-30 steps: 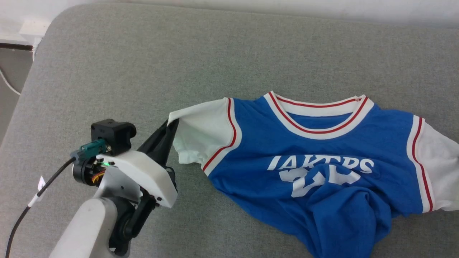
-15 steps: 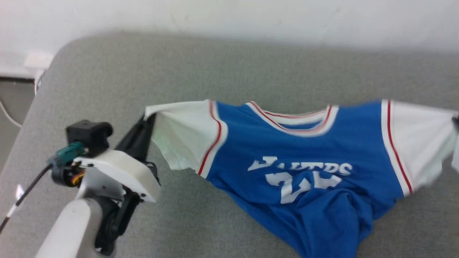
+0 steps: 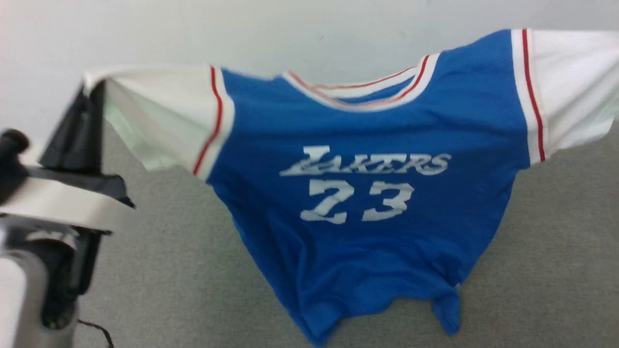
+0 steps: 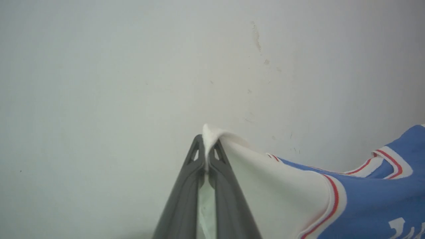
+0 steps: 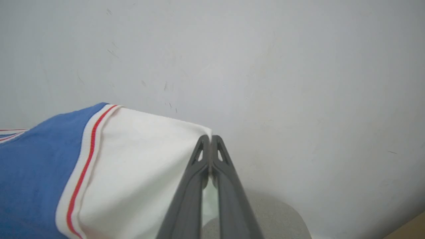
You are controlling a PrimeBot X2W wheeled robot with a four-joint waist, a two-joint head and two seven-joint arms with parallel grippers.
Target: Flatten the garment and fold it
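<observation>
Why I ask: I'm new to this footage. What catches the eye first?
The blue jersey hangs spread wide in the air before a pale wall, its white 23 facing the head camera. The left hand pinches one white sleeve tip and the right hand the other, both shut on cloth.

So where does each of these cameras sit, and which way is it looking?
Head view: on the robot's head, looking forward and down at the jersey held up over the grey surface; the left gripper shows at left.
Left wrist view: on the left wrist, looking along its fingers, shut on one sleeve, toward the wall.
Right wrist view: on the right wrist, looking along the right gripper, shut on the other sleeve, toward the wall.
Shared: both wrist views show the wall and jersey.
</observation>
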